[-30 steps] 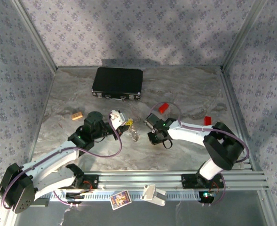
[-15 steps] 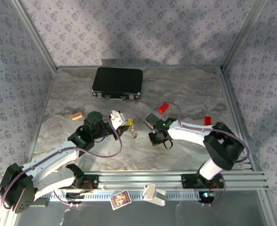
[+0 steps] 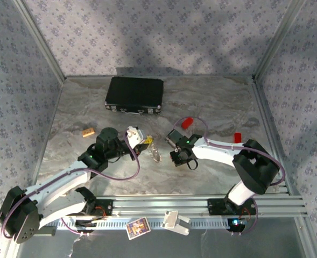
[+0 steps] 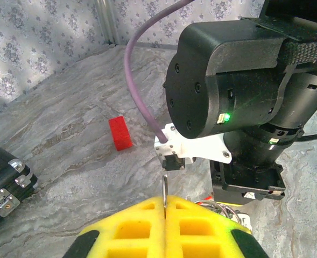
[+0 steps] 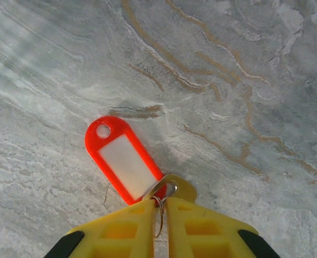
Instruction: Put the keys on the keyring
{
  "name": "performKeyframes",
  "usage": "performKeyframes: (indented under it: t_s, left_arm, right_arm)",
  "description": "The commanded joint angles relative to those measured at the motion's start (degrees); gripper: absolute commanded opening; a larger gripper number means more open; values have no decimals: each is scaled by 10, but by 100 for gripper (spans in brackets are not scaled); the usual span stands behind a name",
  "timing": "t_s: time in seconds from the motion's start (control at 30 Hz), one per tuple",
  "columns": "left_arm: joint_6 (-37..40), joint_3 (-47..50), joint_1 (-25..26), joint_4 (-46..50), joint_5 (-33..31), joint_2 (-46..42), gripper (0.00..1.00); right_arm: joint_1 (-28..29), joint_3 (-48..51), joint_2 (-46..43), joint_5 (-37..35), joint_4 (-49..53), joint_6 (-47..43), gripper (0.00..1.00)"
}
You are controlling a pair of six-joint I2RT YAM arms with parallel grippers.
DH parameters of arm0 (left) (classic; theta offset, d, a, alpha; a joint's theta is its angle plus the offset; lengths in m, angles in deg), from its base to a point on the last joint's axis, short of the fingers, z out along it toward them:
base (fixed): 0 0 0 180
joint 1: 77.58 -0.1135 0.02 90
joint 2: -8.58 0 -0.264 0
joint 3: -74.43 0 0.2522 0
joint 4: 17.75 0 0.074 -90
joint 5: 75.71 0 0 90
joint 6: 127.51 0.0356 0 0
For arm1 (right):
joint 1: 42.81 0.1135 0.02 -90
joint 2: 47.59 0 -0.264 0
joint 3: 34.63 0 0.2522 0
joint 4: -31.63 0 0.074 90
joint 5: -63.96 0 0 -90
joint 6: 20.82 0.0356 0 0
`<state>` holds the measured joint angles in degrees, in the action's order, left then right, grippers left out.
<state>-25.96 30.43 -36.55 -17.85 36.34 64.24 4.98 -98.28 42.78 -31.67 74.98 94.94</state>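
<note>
left gripper (image 4: 164,201) is pressed shut on a thin metal sliver. the silvery keyring (image 3: 155,152) hangs from it between the 2 arms, nearer than the black case (image 3: 134,95). right gripper (image 5: 159,203) is narrow, nipping the small wire ring of the red key (image 5: 123,160) (white label up).

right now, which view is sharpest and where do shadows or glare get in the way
Right wrist: sharpest, evenly lit, the red key tag and the table veins crisp. Left wrist: clear on the red block, but the right arm's dark housing looms close. Top external: patchy shadows on the walls; the keyring is tiny, a faint glint, too small to resolve.
</note>
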Motion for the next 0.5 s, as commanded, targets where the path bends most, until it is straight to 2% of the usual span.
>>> performKeyframes:
  t_s: [0.0,0.3,0.47]
  left_arm:
    - [11,-18,4,-17,7,-9,0]
    - [11,-18,4,-17,7,-10,0]
    - [12,-18,4,-17,5,-10,0]
  right_arm:
    - [-3,-8,-4,7,4,8,12]
    - [-8,-10,-3,19,1,7,9]
    - [-9,-12,-13,19,3,1,0]
